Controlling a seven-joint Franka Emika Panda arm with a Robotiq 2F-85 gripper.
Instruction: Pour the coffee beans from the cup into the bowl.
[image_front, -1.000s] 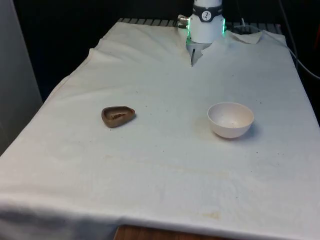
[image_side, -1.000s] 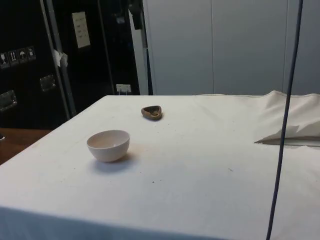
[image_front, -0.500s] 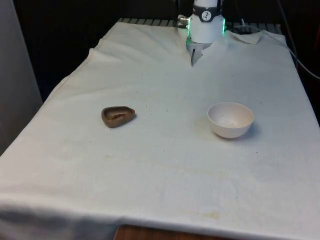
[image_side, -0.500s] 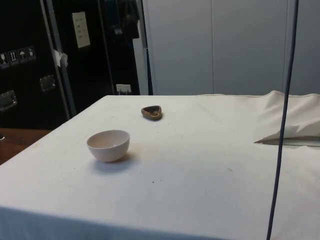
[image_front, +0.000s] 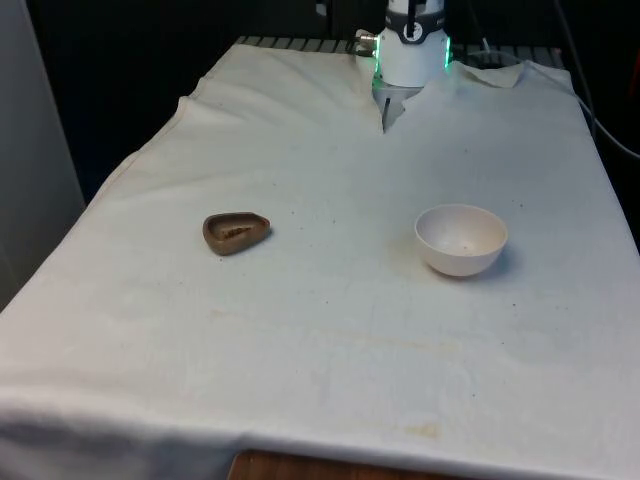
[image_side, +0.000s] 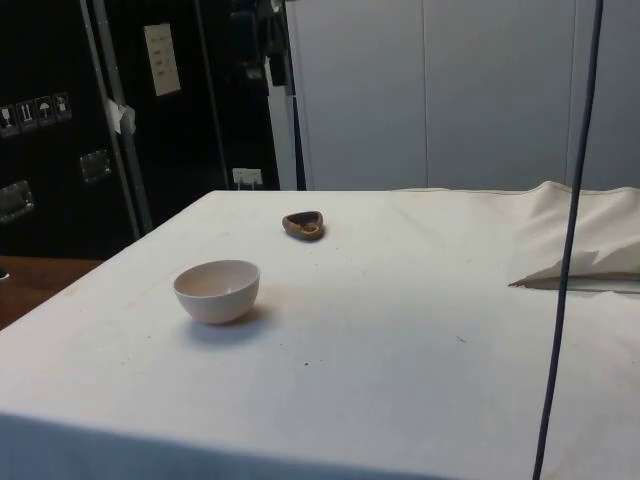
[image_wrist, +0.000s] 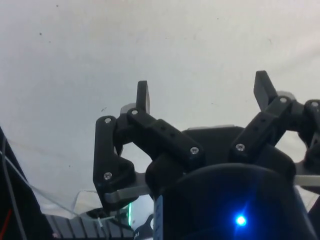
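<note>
- The cup (image_front: 236, 232), a small brown dish with dark coffee beans (image_front: 236, 233) inside, sits upright on the white-clothed tabletop (image_front: 320, 330) towards the front view's left; in the side view it (image_side: 303, 225) lies farther back than the bowl.
- The bowl (image_front: 461, 239), white and upright, stands towards the front view's right, well apart from the cup; in the side view it (image_side: 217, 290) is the nearer thing.
- The end effector (image_wrist: 205, 92) hangs above bare cloth with its two black fingers (image_wrist: 142, 97) spread wide, holding nothing.
</note>
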